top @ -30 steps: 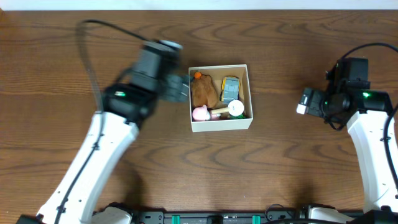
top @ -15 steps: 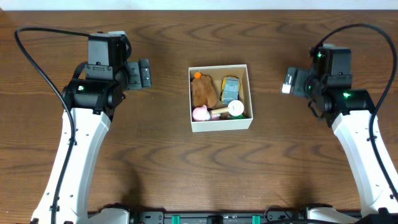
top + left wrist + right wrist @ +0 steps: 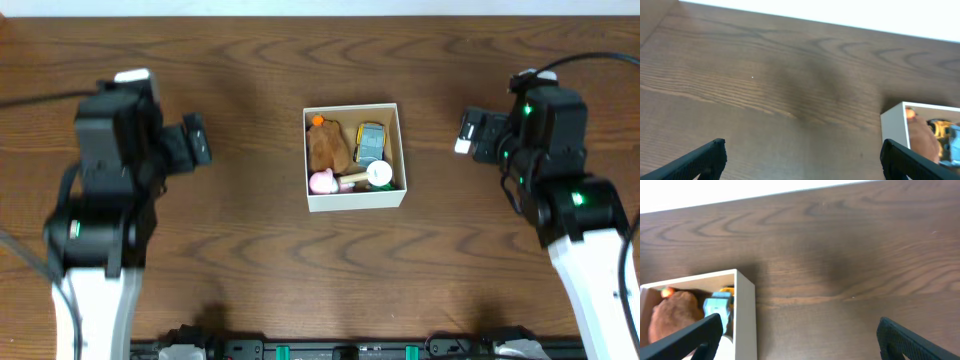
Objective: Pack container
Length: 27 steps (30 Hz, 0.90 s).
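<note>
The container (image 3: 355, 199) is a small white box with a brown inside, at the table's middle. It holds a brown plush toy (image 3: 327, 148), a yellow and blue toy car (image 3: 370, 142), a pink toy (image 3: 322, 183) and a white round piece (image 3: 379, 174). My left gripper (image 3: 195, 144) is open and empty, well left of the box. My right gripper (image 3: 472, 133) is open and empty, right of the box. The left wrist view shows the box's corner (image 3: 895, 127) by open fingers (image 3: 802, 160). The right wrist view shows the box's wall (image 3: 745, 315) by open fingers (image 3: 800, 337).
Bare dark wooden tabletop (image 3: 320, 270) lies all round the box. The table's far edge runs along the top of the overhead view. No other loose objects show.
The left arm has drawn back leftward, away from the box, and now sits well to its left. The right arm has shifted slightly and turned toward the box.
</note>
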{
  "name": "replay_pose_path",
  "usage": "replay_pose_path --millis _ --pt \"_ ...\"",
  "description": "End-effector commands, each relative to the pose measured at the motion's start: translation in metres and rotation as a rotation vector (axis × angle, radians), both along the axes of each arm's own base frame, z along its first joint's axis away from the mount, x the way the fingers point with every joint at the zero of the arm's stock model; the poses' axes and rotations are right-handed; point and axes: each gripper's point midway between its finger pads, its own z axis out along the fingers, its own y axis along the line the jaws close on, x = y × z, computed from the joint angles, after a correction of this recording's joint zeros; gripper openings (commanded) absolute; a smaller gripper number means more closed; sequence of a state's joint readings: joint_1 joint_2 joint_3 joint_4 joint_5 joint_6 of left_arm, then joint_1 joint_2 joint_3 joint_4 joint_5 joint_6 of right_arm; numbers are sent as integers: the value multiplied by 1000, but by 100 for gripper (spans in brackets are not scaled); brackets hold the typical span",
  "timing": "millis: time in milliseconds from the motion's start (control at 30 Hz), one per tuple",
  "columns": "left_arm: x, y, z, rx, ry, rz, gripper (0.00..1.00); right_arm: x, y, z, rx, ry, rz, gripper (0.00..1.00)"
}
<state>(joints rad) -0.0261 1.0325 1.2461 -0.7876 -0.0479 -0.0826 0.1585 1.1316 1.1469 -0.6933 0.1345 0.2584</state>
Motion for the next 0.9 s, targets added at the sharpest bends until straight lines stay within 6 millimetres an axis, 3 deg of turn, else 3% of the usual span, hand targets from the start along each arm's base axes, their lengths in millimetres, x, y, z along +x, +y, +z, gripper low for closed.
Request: replay_pose_path --millis 0,233,467,633,867 --pt "-28 -5 -12 -29 -12 -24 98 -22 -6 24 -75 -67 -41 99" --pt "-96 -8 -40 -80 -111 -25 98 -73 1 31 -46 -120 -53 99" --pt "-148 -7 -60 -151 -160 21 98 -125 -1 -4 38 -182 -53 99" --pt "-156 -7 -56 -166 -195 26 98 -148 -9 -26 106 -229 -66 99" --pt "-155 -7 -57 -166 -191 27 98 -154 -12 -32 112 -232 -65 99"
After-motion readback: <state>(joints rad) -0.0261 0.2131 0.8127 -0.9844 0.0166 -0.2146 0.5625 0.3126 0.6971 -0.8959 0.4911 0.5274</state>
